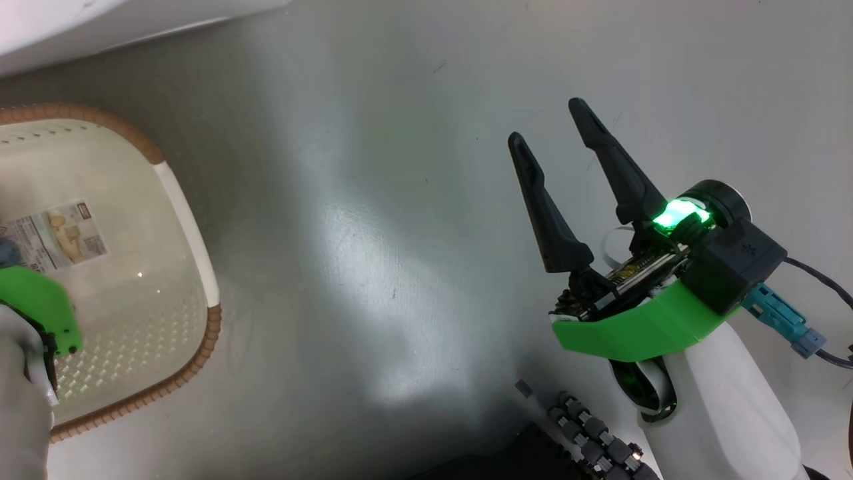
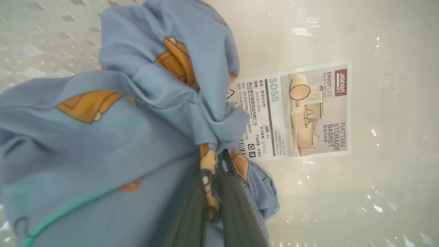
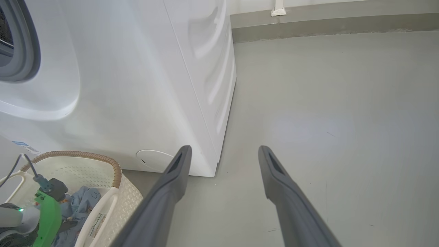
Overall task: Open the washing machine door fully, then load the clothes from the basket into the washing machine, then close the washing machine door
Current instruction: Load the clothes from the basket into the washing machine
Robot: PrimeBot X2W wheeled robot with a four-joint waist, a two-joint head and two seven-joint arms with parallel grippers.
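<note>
Clothes [image 2: 113,137]: bunched light-blue fabric with orange-brown prints, lying inside the basket [image 1: 186,220] against one perforated wall. Basket's label sticker [image 2: 301,109] is on the basket floor just beside the pile, its near edge partly covered by fabric.

Left gripper [image 2: 214,161]: fingers nearly together, pinching a fold of the clothes between the tips. Left arm's green wrist bracket [image 1: 40,300] sits over the basket's interior in the head view.

Basket stands on the grey floor [image 1: 373,200], right in front of the washing machine [image 3: 137,85], near the round filter cap [image 3: 154,159]. Grey gasket [image 3: 17,51] of the opening shows at the right wrist view's left edge.

Right gripper [image 1: 546,121]: fingers spread wide, holding nothing, hanging over bare floor well apart from the basket, off the machine's front corner.
</note>
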